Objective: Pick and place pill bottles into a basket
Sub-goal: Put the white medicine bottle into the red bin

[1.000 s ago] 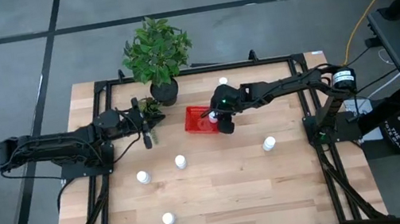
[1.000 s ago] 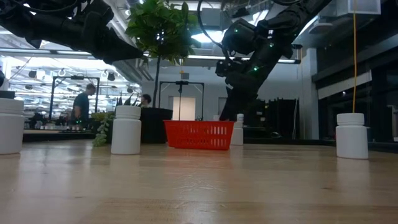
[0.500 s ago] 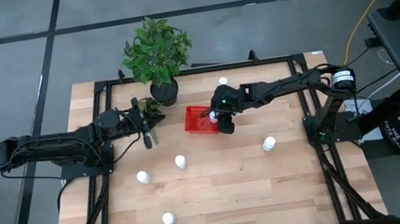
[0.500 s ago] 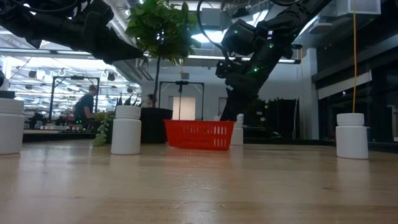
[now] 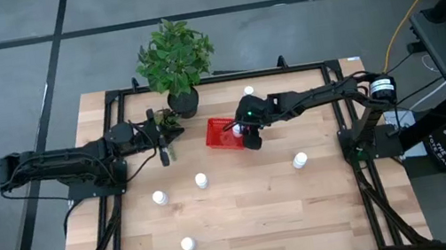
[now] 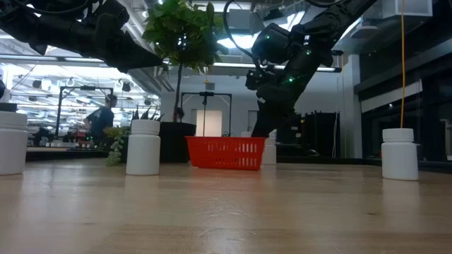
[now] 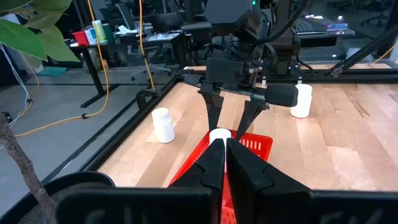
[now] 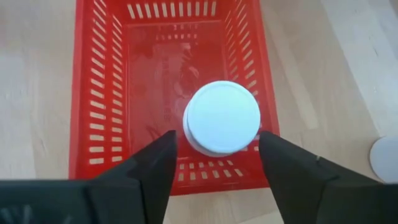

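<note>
The right gripper (image 8: 217, 155) is hanging over the red basket (image 8: 93, 112) with 1 pill bottle (image 8: 222, 118) between its fingers; the fingers are looking slightly spread beside the cap, so the bottle is probably just being let go, though actual contact is hard to judge. To finish well, the fingers should be opening fully and lifting straight up, keeping clear of the basket's near wall, since the bottle is sitting close to it. The left gripper (image 7: 225, 163) is waiting closed and empty beside the plant pot (image 5: 184, 104). 5 bottles are standing loose on the table (image 5: 246, 211). How deep the bottle is sitting stays hidden.
</note>
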